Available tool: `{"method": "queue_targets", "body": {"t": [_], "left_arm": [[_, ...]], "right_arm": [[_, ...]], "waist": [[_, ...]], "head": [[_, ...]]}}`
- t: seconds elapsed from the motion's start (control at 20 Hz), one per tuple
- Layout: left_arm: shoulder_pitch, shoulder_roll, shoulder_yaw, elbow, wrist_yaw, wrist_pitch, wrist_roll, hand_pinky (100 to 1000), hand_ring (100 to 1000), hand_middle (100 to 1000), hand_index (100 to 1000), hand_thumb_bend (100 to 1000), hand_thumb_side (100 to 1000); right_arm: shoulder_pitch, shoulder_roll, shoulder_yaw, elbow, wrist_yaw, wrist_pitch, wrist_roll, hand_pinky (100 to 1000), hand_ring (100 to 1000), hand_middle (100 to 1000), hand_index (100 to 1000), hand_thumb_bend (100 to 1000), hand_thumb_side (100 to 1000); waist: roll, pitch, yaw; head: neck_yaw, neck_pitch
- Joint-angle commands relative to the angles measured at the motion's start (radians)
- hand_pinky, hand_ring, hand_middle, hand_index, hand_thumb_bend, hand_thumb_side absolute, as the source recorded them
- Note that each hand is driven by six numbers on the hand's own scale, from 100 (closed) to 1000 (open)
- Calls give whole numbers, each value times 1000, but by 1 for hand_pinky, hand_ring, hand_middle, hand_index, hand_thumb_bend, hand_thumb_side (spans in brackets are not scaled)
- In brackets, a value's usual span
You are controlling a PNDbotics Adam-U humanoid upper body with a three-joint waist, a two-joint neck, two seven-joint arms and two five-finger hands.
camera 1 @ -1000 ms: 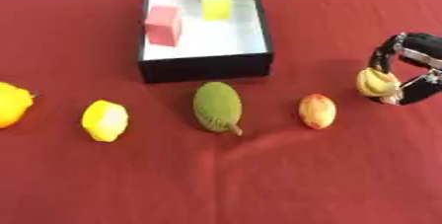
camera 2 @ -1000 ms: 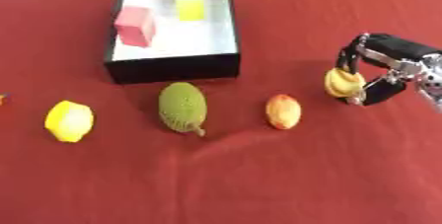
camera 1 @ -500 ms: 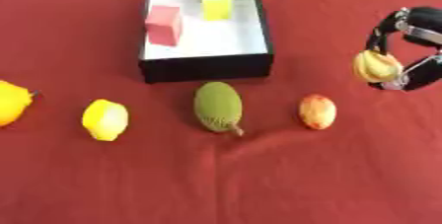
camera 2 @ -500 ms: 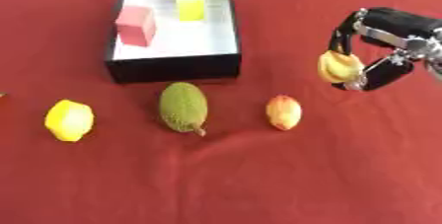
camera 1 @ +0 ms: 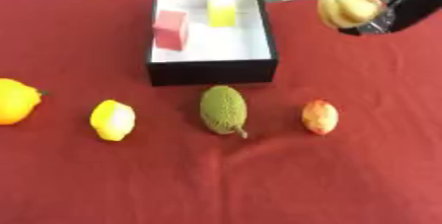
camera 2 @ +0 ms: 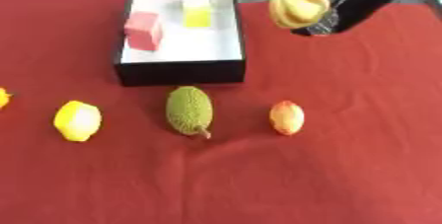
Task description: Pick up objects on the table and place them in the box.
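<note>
The right hand [camera 2: 349, 6] comes in from the far right corner, its fingers curled round a yellow banana bunch [camera 2: 297, 6]. The bunch hangs in the air above the red cloth [camera 1: 345, 178], just right of the box [camera 1: 211, 72] and near its far end; it is clear of the table and not over the box's opening. The hand is dark and blurred, so only the grasp itself can be read, not how each finger lies.

The box is black with a white floor and sits at the far middle of the table. Inside it a red block [camera 1: 171, 29] stands at the left and a yellow block [camera 1: 221, 8] at the far middle, a little apart from each other.

Nearer than the box, four fruits lie in a row across the cloth, well apart from one another. From left: a pear [camera 1: 17, 101] at the left edge, a lemon [camera 1: 113, 119], a green bumpy fruit [camera 1: 224, 109] with a short stem pointing near-right, and a small peach [camera 1: 320, 116] of red and yellow.

The left hand shows in neither view.
</note>
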Motion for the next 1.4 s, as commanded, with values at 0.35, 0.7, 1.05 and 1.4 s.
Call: {"method": "queue_targets", "body": {"t": [0.35,0.7,1.05,1.4], "left_arm": [[-57,-3,26,-128,-49,-10,26,765,844,795,872,638,611],[-96,-29,29,-180,-86,-4,39,768,846,796,870,637,606],[-89,-29,25,-182,-89,2,34,767,845,796,870,635,608],[-82,-29,23,-171,-81,4,29,766,844,795,871,634,608]], "right_arm": [[-256,252,14,324,204,-54,-22,782,638,439,608,452,100],[-335,377,-30,573,401,-74,-159,777,635,441,612,450,100],[-292,403,-30,650,490,-127,-185,783,675,518,670,461,100],[-284,393,-33,638,527,-183,-206,885,905,915,941,644,251]], "waist": [[-15,-2,89],[-30,31,154],[-28,35,151],[-20,32,135]], "head": [[-105,-28],[-144,-52],[-133,-47],[-121,-39]]}}
